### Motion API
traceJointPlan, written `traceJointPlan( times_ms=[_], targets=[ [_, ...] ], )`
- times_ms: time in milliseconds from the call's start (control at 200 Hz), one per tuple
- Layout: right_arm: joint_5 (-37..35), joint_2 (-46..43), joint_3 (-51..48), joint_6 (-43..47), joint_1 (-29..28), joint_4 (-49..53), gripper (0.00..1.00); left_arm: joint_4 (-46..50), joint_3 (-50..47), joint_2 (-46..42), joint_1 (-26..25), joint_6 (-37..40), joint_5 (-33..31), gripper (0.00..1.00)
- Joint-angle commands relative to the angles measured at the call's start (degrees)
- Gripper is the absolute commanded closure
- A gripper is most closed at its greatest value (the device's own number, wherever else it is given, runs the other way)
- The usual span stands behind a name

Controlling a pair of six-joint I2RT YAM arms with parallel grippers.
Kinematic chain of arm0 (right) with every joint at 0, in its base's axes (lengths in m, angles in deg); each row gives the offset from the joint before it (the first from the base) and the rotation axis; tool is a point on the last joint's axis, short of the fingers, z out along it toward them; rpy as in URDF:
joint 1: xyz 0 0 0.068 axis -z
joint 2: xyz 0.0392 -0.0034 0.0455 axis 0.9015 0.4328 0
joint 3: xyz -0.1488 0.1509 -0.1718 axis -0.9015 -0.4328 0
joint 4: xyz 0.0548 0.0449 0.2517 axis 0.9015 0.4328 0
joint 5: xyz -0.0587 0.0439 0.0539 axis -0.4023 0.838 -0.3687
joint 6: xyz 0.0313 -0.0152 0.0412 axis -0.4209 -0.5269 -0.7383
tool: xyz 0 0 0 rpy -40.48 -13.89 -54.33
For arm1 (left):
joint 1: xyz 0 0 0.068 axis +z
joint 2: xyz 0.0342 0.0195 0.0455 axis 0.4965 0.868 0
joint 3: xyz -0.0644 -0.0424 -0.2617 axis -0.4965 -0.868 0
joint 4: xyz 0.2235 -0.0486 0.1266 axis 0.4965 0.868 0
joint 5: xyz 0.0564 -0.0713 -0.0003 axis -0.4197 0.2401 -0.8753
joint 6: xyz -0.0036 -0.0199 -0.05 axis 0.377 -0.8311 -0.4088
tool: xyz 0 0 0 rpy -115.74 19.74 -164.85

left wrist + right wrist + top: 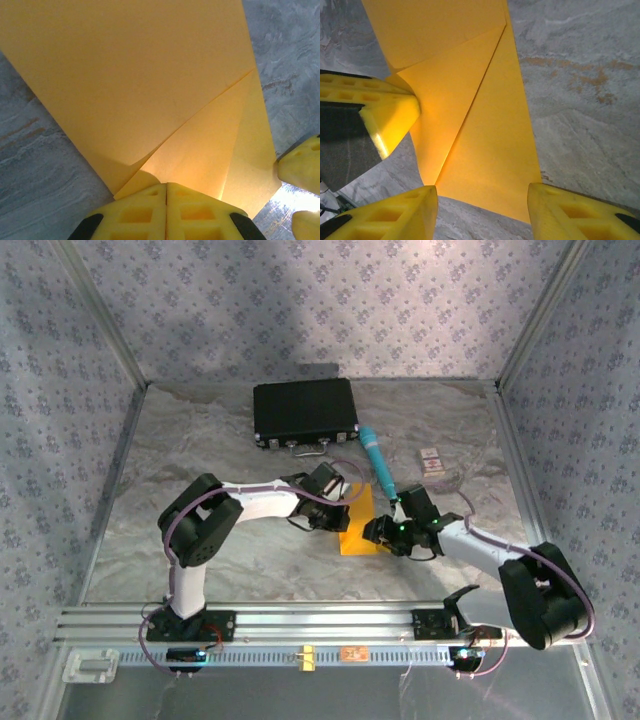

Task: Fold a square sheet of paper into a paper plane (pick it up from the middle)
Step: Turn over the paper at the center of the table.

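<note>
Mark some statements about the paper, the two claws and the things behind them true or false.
1. The left claw is shut on the paper. True.
2. The right claw is clamped shut. False: its fingers stand apart, one at either side of the paper's near edge.
3. The paper is one unfolded layer. False: it is folded, with flaps overlapping.
4. The teal tube lies right of the black case. True.
</note>
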Motion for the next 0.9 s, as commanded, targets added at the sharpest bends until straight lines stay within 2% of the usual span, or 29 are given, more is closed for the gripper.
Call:
traceJointPlan(
  times_ms=[0,415,645,894],
  targets=[
    [-1.53,1.4,1.25,-1.35,-0.28,-0.06,0.48,2.54,-1.75,0.2,-0.41,0.43,-0.61,0.93],
    [1.05,4.17,1.84,-2.81,-0.13,-10.13,0.4,1.45,-3.14,-0.52,-0.41,0.02,-0.78,0.93],
    [3.19,6.61,3.18,-2.24,1.38,-14.07,0.41,1.15,-3.18,-0.36,-0.44,-0.12,-0.69,0.93],
    [5.0,8.75,4.65,-0.08,4.72,-13.88,0.46,0.83,-3.49,-0.7,-0.41,-0.4,-0.78,0.93]
  ],
)
